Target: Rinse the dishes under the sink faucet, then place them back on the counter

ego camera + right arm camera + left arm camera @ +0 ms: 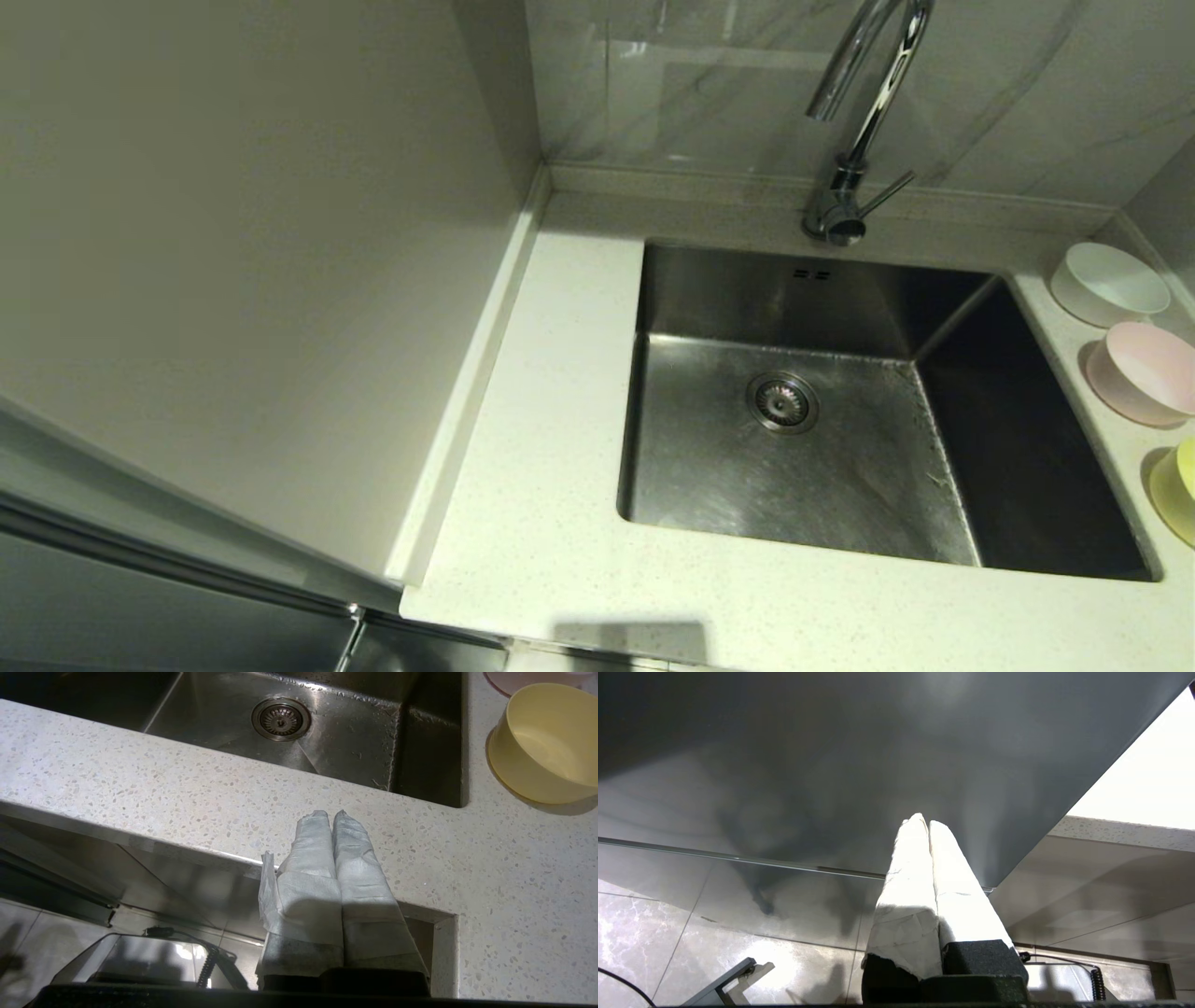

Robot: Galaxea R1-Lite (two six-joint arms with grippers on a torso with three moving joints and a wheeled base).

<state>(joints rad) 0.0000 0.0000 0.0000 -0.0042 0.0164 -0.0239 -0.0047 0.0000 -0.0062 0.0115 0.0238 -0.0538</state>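
Observation:
Three bowls stand in a row on the counter [551, 448] right of the sink [709, 485]: a white bowl [1106, 283] at the back, a pale pink bowl [1141, 371] in the middle, a yellow-green bowl [1178, 490] nearest, cut by the frame edge. The chrome faucet [854, 140] rises behind the sink, its spout over the empty basin. My right gripper [329, 814], wrapped in white, is shut and empty, low before the counter's front edge; the yellow-green bowl [544, 744] lies beyond it. My left gripper [924, 821] is shut, empty, down by a grey cabinet panel.
A tall pale cabinet side [252, 261] walls off the counter's left. Grey marbled tiles [709, 84] back the faucet. The round strainer drain [782, 402] sits mid-basin. A notch [427, 942] cuts the counter's front edge near my right gripper. Neither arm shows in the head view.

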